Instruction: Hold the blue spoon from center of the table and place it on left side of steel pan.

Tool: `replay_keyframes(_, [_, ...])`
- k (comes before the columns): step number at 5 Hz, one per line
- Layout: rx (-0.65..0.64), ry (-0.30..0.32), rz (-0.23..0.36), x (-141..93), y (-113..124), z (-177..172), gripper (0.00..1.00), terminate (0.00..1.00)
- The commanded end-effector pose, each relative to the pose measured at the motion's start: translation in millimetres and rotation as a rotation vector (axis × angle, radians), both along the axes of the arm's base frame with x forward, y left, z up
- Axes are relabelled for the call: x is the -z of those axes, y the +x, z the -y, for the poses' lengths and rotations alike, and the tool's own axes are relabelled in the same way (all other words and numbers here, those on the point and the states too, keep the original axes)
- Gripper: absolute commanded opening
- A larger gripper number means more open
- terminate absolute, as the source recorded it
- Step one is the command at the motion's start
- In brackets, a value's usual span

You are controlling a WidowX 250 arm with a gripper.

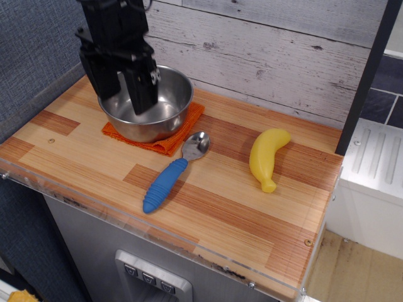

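The blue spoon lies on the striped wooden table near its middle, ribbed blue handle toward the front left, shiny metal bowl touching the orange cloth. The steel pan stands on that cloth at the back left. My black gripper hangs over the pan's left half, well behind and to the left of the spoon. Its two fingers are spread apart with nothing between them.
An orange cloth lies under the pan. A yellow banana lies to the right of the spoon. A whitewashed plank wall runs behind the table, and a clear plastic edge runs along the front.
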State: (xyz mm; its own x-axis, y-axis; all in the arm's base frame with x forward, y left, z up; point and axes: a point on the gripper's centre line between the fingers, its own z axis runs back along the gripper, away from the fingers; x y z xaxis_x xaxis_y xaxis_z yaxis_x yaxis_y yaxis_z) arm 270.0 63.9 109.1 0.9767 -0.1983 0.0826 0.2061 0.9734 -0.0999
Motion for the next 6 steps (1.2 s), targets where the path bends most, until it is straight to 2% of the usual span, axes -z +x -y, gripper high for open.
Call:
replay_keyframes(1, [-0.073, 0.052, 0.067, 26.9, -16.2, 12.8, 1.0, 0.0])
replay_keyframes(2, [-0.127, 0.051, 0.063, 45.7, -11.4, 11.4, 1.0, 0.0])
replay_keyframes(6, [-0.087, 0.103, 0.056, 68.4, -6.2, 41.7, 1.0, 0.0])
